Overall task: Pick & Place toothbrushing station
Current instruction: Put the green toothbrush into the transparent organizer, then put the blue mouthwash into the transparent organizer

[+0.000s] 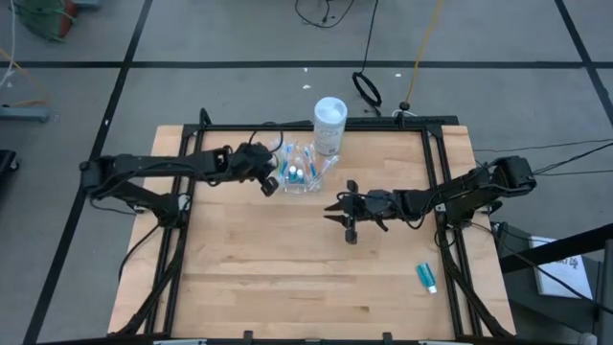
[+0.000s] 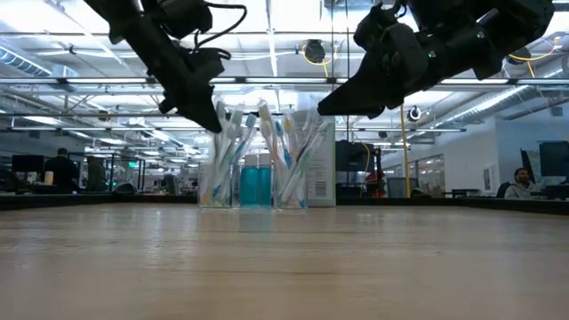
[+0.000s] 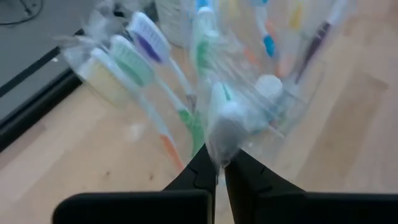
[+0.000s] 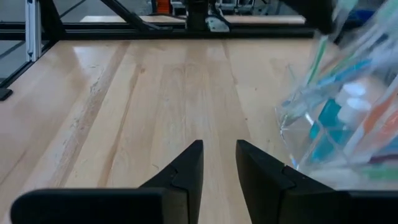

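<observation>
The small clear plastic cup [image 1: 305, 172] is standing at the rear centre of the light wooden table [image 1: 287, 278], just in front of the taller white cylindrical container [image 1: 329, 125]. The cup is holding a fan of slim pastel-coloured toothbrushes [image 2: 233, 133] and small blue toothpaste tubes [image 2: 255, 185]. A third small blue toothpaste tube [image 1: 426, 277] is lying on its side near the table's right edge, well apart from the cup.

The left gripper [image 1: 270, 180] is sitting at the cup's left side. In the left wrist view its fingers [image 3: 245, 174] are pinching almost fully together on a toothbrush [image 3: 222, 127] wrapped in clear film, with only a thin gap showing between the tips [image 3: 219, 169].

The right gripper [image 1: 341, 213] is hovering above the table to the right and front of the cup, touching nothing. Its fingers [image 4: 186, 163] are standing slightly apart and holding nothing.

Judged step: the left arm is working on one toothbrush at the cup, either seating it or drawing it out; the frames do not settle which. The loose tube is not yet in place.

Next move, as judged: the right gripper needs to open wider, travel to the loose tube, and align its fingers across the tube's narrow width before descending.
</observation>
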`<action>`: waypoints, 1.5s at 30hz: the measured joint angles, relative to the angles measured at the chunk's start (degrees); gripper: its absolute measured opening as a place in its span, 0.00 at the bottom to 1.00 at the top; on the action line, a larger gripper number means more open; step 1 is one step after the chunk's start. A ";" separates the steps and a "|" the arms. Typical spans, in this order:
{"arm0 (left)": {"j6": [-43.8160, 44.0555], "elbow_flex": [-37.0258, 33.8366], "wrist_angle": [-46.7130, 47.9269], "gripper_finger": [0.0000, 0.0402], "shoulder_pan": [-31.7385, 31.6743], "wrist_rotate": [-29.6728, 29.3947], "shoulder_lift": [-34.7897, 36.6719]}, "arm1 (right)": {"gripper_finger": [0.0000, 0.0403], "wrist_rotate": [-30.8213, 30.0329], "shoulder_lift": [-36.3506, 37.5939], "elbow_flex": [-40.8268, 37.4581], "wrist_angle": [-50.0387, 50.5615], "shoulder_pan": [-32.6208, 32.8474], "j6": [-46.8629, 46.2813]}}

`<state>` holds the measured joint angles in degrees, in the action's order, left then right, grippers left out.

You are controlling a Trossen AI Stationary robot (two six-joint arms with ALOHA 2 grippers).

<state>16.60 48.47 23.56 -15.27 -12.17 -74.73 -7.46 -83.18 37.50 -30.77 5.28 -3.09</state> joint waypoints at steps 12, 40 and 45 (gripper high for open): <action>-2.54 -0.28 2.50 0.34 -1.01 -1.31 -0.60 | 0.30 0.45 1.93 0.02 17.32 0.08 -9.13; -3.94 -0.26 5.11 0.45 0.57 -7.97 18.29 | 0.32 37.57 18.95 0.04 79.40 21.96 -90.92; -6.45 -0.26 3.24 0.45 0.57 -7.98 18.03 | 0.32 37.73 18.34 0.04 78.15 27.66 -96.91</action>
<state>10.16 48.21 26.80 -14.70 -20.14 -56.71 30.26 -64.84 37.54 47.38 32.94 -100.00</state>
